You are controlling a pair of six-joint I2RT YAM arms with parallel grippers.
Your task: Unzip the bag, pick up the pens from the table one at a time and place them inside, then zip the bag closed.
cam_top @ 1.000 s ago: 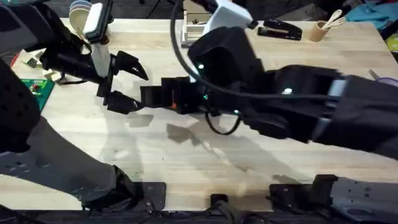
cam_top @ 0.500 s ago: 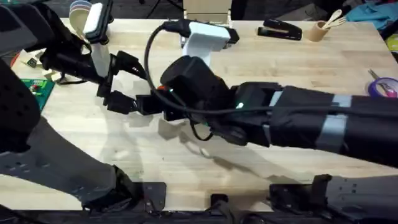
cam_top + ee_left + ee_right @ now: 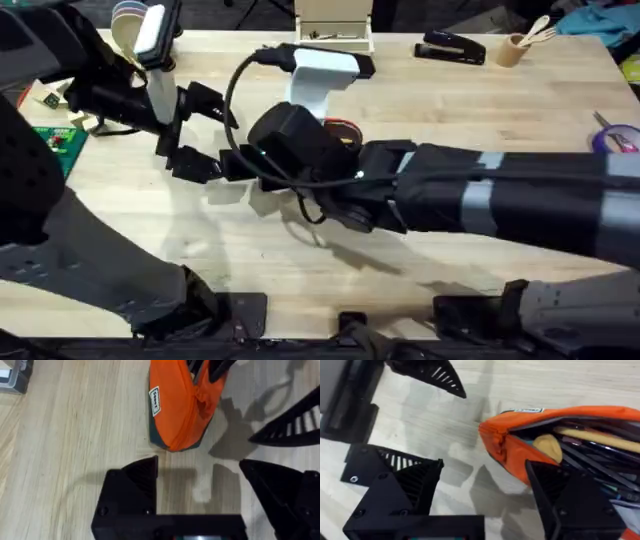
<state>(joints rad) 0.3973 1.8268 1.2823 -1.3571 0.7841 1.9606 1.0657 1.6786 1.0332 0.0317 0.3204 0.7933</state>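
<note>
**Open orange pouch between two spread grippers**

Nearest the camera, the pale wood plank table (image 3: 200, 260) runs bare, its straight grain crossed by soft shadows of the arms. The right arm reaches in from the lower right as a thick dark sleeve with grey bands, crossing the middle toward the left half of the table.

Its gripper, the right gripper (image 3: 485, 487), has its black wedge-shaped fingers (image 3: 572, 495) spread wide apart, holding nothing. Between and just beyond them lies the bag (image 3: 560, 435), an elongated orange fabric pouch. Its zipper stands open along the top, and inside show slim dark barrels, a tan-yellow barrel (image 3: 590, 435) and a rounded tan end; which of these are the pens cannot be sorted one from another. A small white label (image 3: 527, 410) sits on the pouch's side, its writing too small to read.

In the left wrist view the same bag (image 3: 175, 407) shows a dark bottom edge against the wood and a white tag (image 3: 154, 401) with small print that cannot be made out. The left gripper (image 3: 200, 485) hangs just short of that end of the pouch, its fingers also wide apart and empty, their inner faces ribbed.

In the overhead view the left gripper (image 3: 205, 135) sits left of centre, close beside the right arm's wrist.

Farther off lie a black stapler (image 3: 450, 47), a cup of wooden utensils (image 3: 520, 45) and a green card (image 3: 50, 145) at the left edge.
</note>
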